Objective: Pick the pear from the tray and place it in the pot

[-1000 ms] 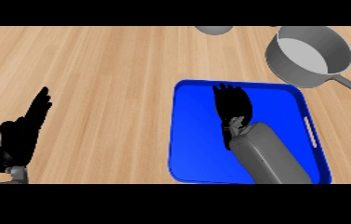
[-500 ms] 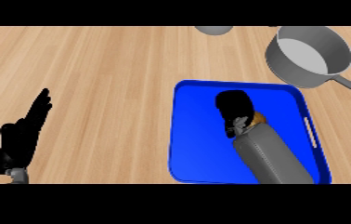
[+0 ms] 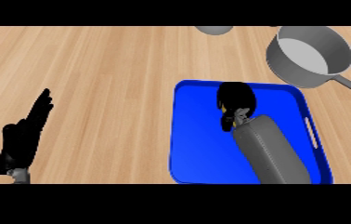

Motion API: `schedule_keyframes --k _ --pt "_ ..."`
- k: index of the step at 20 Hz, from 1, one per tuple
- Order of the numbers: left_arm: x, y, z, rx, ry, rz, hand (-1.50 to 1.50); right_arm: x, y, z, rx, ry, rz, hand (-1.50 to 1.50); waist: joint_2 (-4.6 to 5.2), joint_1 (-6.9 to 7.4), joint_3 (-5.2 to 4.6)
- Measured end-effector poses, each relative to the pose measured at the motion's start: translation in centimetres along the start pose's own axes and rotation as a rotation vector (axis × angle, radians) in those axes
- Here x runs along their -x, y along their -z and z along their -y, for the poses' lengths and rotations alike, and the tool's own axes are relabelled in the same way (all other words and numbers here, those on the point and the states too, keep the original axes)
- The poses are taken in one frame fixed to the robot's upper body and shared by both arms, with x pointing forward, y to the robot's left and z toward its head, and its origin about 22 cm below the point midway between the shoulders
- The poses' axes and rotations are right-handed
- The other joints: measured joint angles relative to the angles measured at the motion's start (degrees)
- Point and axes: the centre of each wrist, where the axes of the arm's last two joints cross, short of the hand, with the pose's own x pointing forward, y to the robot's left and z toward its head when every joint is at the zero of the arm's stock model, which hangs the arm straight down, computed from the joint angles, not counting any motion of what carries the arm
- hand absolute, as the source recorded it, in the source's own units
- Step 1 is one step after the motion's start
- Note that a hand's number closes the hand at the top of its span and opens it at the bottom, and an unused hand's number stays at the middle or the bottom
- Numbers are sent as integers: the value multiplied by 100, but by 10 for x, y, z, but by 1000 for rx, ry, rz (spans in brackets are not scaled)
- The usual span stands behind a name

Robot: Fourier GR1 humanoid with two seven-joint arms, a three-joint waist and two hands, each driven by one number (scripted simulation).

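My right hand is over the upper middle of the blue tray, with its fingers curled down into a ball. The pear is hidden under those fingers, so I cannot see its shape or colour clearly. The hand appears shut on the pear, low over the tray's floor. The grey pot stands beyond the tray at the upper right, with its handle pointing right and down. My left hand rests open at the lower left edge, fingers up.
A grey rounded object is cut off by the top edge, left of the pot. Bare wooden counter stretches between my left hand and the tray. The tray has a white slot handle on its right rim.
The right hand's fingers, straight a second ago, have curled shut over the spot in the tray. The forearm has shifted slightly. The left hand has not moved.
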Motion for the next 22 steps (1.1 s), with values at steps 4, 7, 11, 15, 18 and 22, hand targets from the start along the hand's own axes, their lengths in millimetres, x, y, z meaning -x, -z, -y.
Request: schedule_keyframes --k 4,7,11,15,18,22 --pt "1 1 1 3 -5 8 0 13 15 19 33 239 -91 150 26 37 5" --pt "-3 5 -2 -1 -5 9 0 15 25 35 60 316 -137 150 24 38 5" --pt "-3 3 4 4 -7 8 0 13 28 57 158 315 -200 150 14 32 3" --pt "-2 1 5 2 -4 1 0 5 15 76 353 271 -264 150 -6 4 2" --pt "0 2 -1 -6 1 -4 0 5 -1 102 526 237 -323 150 -21 -35 -1" --pt "-1 -1 0 -7 -1 -4 0 10 -21 132 720 240 -382 150 -25 -26 0"
